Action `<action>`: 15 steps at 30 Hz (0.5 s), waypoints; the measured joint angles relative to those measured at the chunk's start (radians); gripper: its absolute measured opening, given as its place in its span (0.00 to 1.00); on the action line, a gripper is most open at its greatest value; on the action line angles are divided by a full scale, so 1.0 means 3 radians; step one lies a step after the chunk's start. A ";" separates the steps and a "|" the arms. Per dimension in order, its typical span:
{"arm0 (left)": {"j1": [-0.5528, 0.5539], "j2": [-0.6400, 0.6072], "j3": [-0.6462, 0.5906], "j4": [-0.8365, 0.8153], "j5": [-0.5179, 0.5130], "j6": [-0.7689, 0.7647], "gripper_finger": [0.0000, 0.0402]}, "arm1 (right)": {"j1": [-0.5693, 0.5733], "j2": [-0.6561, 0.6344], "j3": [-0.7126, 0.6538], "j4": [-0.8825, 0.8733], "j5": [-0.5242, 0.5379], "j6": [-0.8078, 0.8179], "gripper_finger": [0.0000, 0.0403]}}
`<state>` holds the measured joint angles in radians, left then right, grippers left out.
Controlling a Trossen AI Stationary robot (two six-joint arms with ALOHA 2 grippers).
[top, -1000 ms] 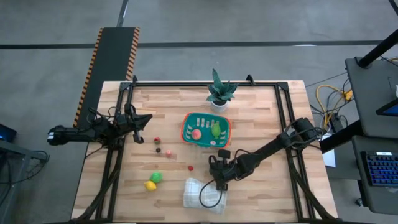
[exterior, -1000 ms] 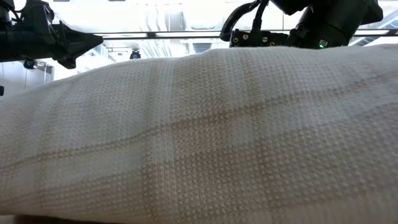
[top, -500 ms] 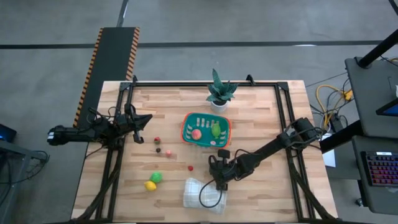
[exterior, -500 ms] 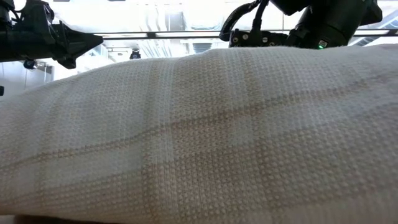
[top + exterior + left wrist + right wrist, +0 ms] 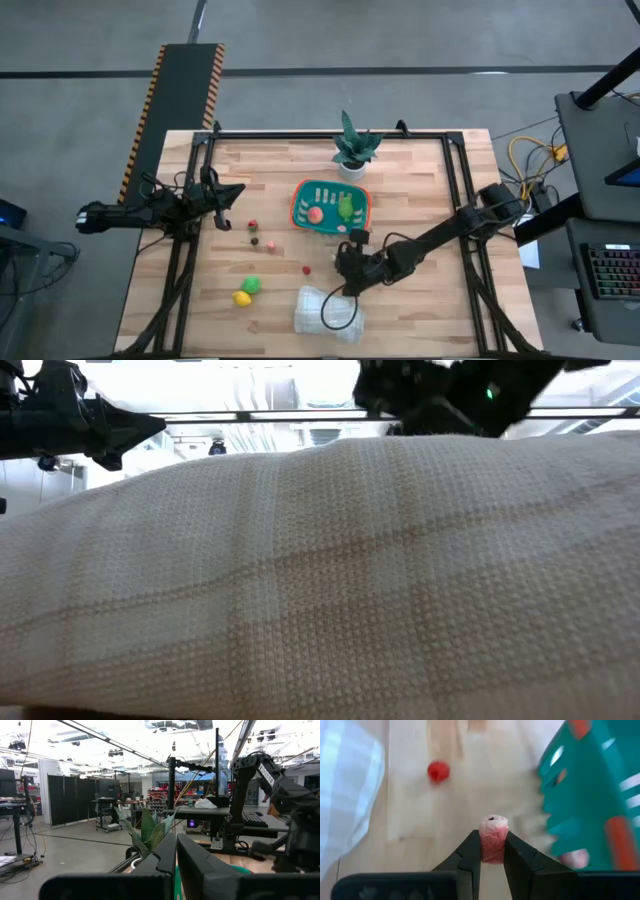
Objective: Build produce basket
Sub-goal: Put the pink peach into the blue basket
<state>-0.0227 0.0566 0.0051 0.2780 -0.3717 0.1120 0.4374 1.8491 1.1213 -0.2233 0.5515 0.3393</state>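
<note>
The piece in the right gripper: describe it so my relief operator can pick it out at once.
Start at the teal basket mid-table, then drop to the right gripper beside its near side. Its two dark fingers are shut on a small pink piece with a pale top. The red berry nearby is rounder, smaller and lies loose on the wood.

A white woven cloth [image 5: 330, 590] with faint tan checked lines is seen close up, filling nearly the whole frame and hiding the table behind it. Above its upper edge, a dark robot arm [image 5: 70, 422] is seen at the upper left, and a second dark arm [image 5: 450, 395], blurred, at the upper right. A bright room is glimpsed between them.
</note>
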 joint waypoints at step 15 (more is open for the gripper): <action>0.0003 0.0000 0.0000 0.0002 0.0000 0.0000 0.00 | 0.0004 -0.0713 -0.0018 0.0014 0.0352 -0.0445 0.15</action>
<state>-0.0219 0.0566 0.0051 0.2787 -0.3717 0.1120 0.4385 1.6353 1.1158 -0.2192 0.6572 0.2059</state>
